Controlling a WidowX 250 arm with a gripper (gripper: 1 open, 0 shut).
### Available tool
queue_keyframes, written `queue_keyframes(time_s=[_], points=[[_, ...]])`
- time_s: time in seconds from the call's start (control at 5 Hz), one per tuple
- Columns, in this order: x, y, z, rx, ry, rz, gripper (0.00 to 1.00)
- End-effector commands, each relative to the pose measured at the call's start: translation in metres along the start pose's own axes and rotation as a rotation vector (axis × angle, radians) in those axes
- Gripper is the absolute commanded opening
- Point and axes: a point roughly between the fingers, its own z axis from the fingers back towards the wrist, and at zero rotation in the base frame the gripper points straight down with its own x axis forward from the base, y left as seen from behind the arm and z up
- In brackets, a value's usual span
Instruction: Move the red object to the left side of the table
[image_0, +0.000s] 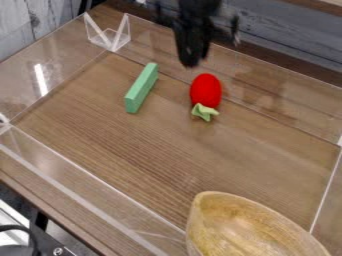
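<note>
The red object (205, 92) lies on the table (201, 150) just right of centre, leafy end pointing toward five o'clock, with the green block (140, 87) at its nine o'clock, near but apart. The gripper (197, 58) hangs blurred at its twelve o'clock, fingers pressed together and pinching nothing; the toy sits free below. To do this step well, spread the fingers, descend squarely over the red body, and close firmly before lifting.
</note>
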Motion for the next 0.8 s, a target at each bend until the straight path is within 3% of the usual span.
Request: queue_keyframes(time_s=[0.0, 0.6], points=[[0.008, 0.028, 0.027, 0.008, -0.073, 0.038, 0.00], [0.013, -0.011, -0.020, 0.022, -0.054, -0.013, 0.00]])
